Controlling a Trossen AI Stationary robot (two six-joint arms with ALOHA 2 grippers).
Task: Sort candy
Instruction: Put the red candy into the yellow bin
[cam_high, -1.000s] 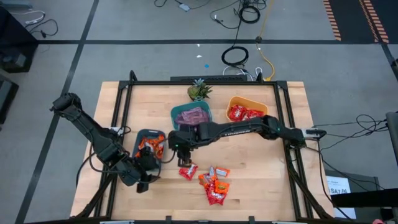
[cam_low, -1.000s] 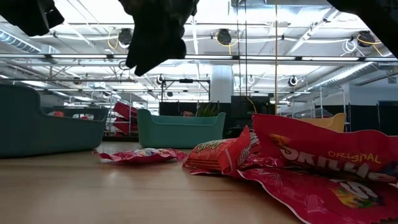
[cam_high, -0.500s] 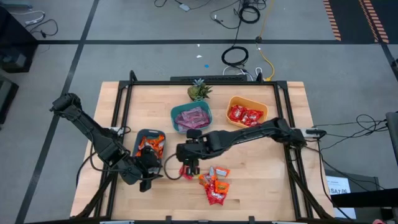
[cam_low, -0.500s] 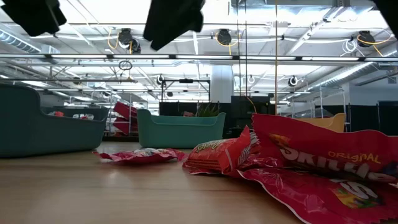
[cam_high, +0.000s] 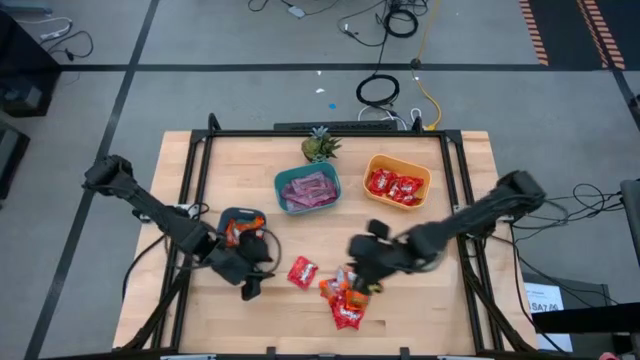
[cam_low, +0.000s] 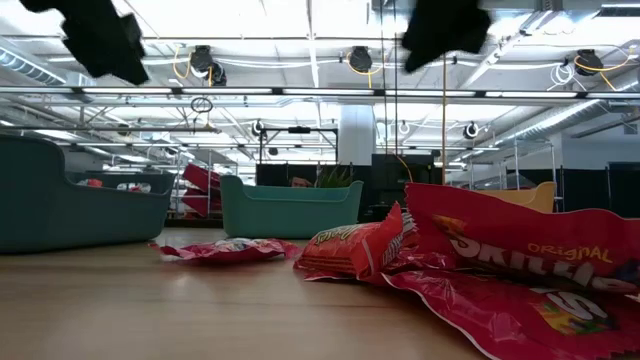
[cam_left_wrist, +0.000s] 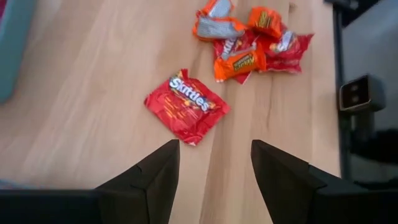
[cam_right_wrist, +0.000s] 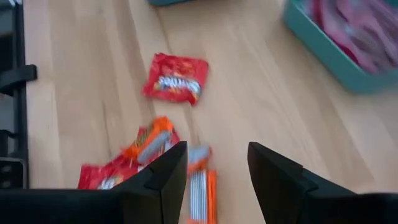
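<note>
On smooth wood, crinkly candy (cam_high: 344, 299) lies below both spread, empty end effectors (cam_left_wrist: 214, 168) (cam_right_wrist: 216, 168)

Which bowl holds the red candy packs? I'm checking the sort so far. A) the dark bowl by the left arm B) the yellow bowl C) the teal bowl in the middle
B: in the high view the yellow bowl holds red packs.

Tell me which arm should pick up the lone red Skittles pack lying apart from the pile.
Left, probably. The left claw is open, empty and aimed at the lone Skittles pack, which lies just ahead of it. The right claw, also open and empty, hangs over the candy pile instead.
</note>
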